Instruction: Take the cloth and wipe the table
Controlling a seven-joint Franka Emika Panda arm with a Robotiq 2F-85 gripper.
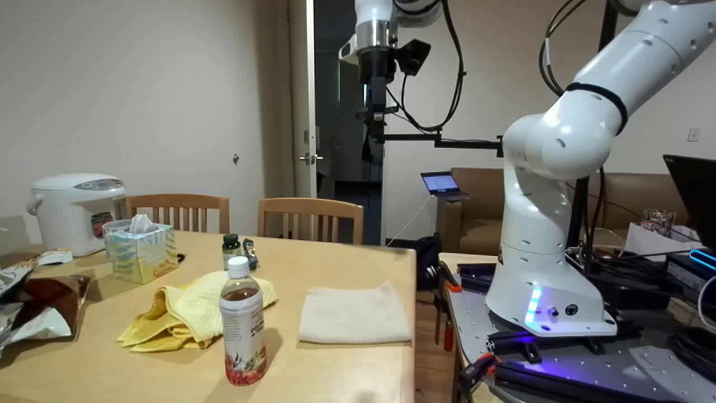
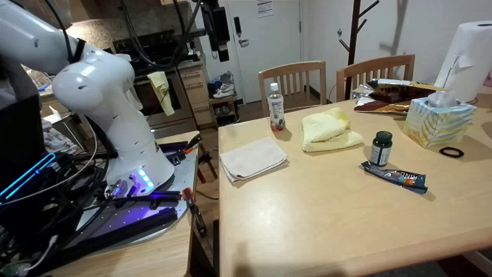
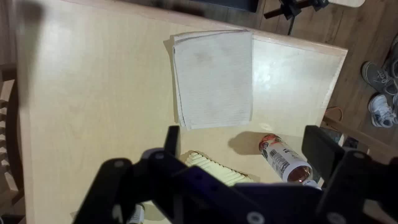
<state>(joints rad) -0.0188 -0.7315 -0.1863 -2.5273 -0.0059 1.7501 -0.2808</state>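
Note:
A folded white cloth lies flat near the table edge on the robot's side. It also shows in an exterior view and in the wrist view, with a faint stain. A crumpled yellow cloth lies farther in on the table; it also shows in an exterior view and partly in the wrist view, where the gripper hides the rest. The wooden table carries both cloths. My gripper is open and empty, fingers wide apart, high above the table; it also shows in an exterior view.
A drink bottle stands upright beside the cloths. A small green bottle, a snack bar, a black ring, a tissue box, snack bags and a water boiler stand or lie farther along the table.

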